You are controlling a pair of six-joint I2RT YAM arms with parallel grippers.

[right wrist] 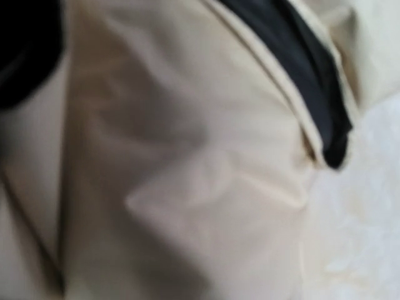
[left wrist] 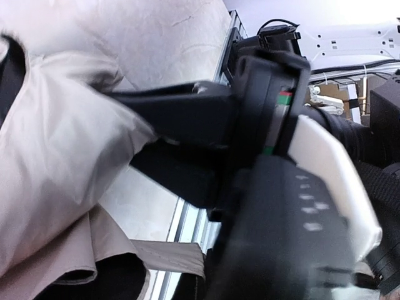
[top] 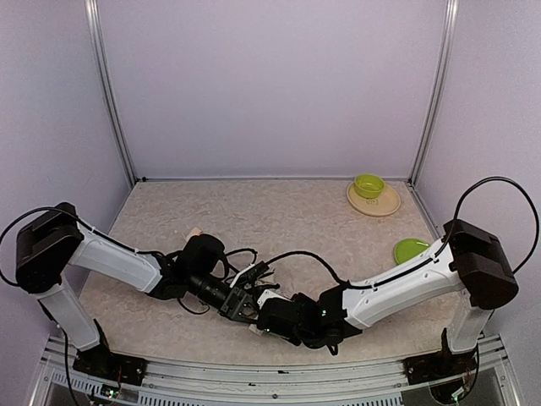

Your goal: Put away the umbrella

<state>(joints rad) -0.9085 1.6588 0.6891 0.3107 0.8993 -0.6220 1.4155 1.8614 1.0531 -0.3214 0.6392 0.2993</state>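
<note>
The right gripper (left wrist: 122,130) jaws pinch only loose umbrella (left wrist: 56,156) cloth (left gripper (top: 239,302): cannot tell), so a tug may slip.

I see the umbrella (left wrist: 62,156) filling the left of my feed: cream fabric, with black lining at the bottom edge. The right gripper (left wrist: 142,140) reaches in from the right, its black fingers (left wrist: 181,106) nearly together and pinching a fold. Speckled tabletop (left wrist: 156,31) shows above.
</note>
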